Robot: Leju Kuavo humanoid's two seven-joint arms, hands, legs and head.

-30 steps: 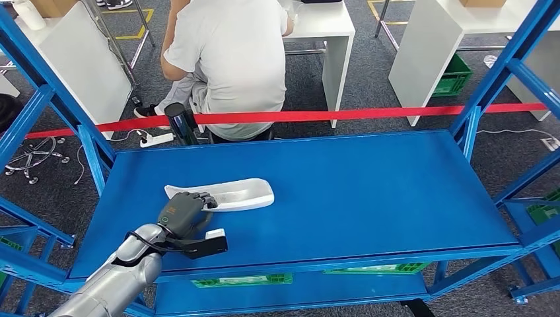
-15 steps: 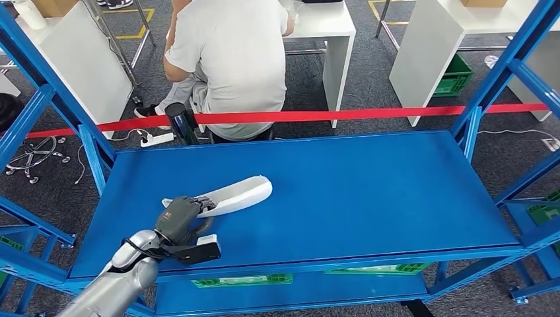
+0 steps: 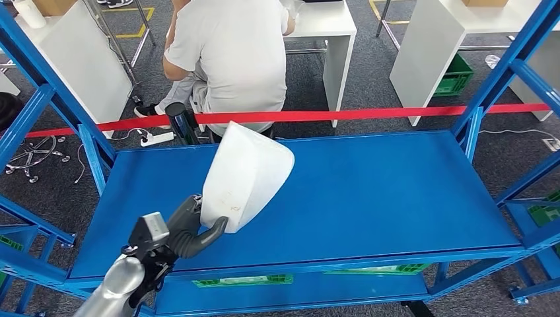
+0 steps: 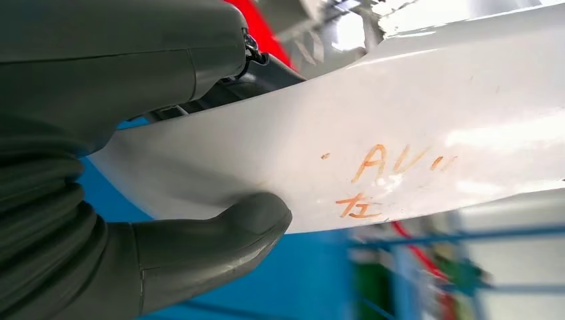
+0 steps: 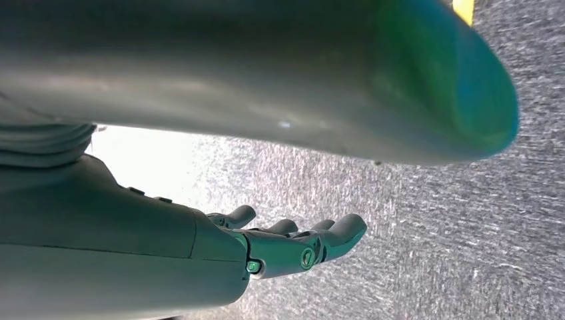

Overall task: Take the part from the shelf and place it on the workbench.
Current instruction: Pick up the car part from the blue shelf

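One white curved plastic part (image 3: 245,175), left hand (image 3: 188,228) clamped on its lower edge, clear of blue metal shelf (image 3: 370,191). Keep thumb (image 4: 220,230) tight w/ part upright; right hand (image 5: 293,243) slack, fingers apart.

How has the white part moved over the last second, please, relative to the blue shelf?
Yes. The white part has come up off the blue shelf where it lay flat; the left hand now holds it tilted upright above the shelf surface.

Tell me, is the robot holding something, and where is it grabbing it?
Yes. The left hand holds the white part by its lower end, thumb pressed on its edge, lifted above the blue shelf. The right hand holds nothing.
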